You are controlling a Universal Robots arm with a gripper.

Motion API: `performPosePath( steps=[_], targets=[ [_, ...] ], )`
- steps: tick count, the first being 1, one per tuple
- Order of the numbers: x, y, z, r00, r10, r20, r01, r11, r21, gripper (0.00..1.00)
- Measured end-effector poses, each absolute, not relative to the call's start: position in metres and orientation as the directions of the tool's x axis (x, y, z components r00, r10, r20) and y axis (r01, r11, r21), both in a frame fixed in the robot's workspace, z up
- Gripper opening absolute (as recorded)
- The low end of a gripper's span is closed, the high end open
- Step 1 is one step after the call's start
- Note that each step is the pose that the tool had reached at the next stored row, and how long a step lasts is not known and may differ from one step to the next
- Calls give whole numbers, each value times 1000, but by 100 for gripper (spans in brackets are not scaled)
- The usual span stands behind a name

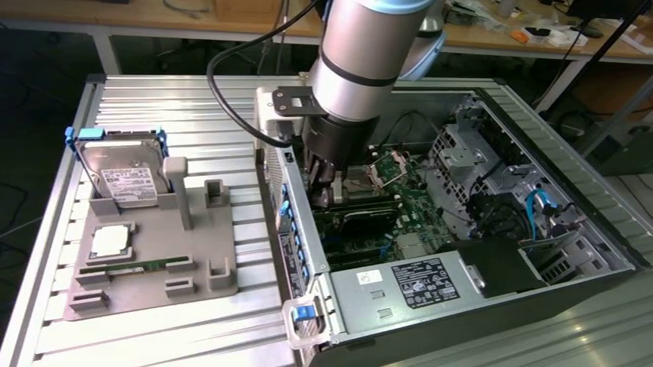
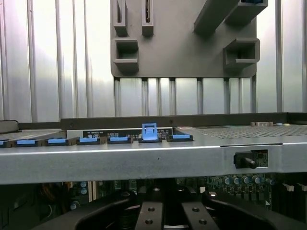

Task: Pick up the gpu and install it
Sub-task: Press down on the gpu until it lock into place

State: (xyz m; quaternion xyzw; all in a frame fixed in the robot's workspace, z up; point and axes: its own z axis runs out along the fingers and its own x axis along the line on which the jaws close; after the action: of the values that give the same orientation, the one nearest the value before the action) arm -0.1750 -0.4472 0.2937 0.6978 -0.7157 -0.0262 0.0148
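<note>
Down inside the open computer case (image 1: 571, 252), gripper (image 1: 324, 191) with fingers (image 2: 148, 215) drawn together, low over the motherboard (image 1: 408, 202) next to the rear wall and its row of blue slot latches (image 2: 149, 132). Gpu (image 1: 368, 208) most likely the dark card lying across the board just beside the fingers; hard to say whether clamped on it or not. Judged as the seating stage. Worth keeping the card square to its slot, bracket end flush against the rear wall, pressure straight down and even. Worth avoiding any tilt or sideways drag. On the tabletop (image 1: 143, 99), grey fixture (image 1: 153, 275) well apart, hard drive (image 1: 122, 176) upright in it.
</note>
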Motion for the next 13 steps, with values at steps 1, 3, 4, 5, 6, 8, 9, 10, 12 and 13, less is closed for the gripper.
performPosePath(
  steps=[1,3,4,5,6,8,9,10,12,13],
  targets=[
    [-176,-447,294,-26,-1000,-15,-998,25,58,11],
    [-178,-447,294,-26,-1000,-15,-998,25,58,11],
    [-180,-447,294,-26,-1000,-15,-998,25,58,11],
    [-181,-447,294,-26,-1000,-15,-998,25,58,11],
    [-181,-447,294,-26,-1000,-15,-998,25,58,11],
    [-183,-447,294,-26,-1000,-15,-998,25,58,11],
    [-184,-447,294,-26,-1000,-15,-998,25,58,11],
    [-184,-447,294,-26,-1000,-15,-998,25,58,11],
    [-184,-447,294,-26,-1000,-16,-998,25,58,11],
    [-184,-447,294,-26,-1000,-16,-998,25,58,11]
  ],
)
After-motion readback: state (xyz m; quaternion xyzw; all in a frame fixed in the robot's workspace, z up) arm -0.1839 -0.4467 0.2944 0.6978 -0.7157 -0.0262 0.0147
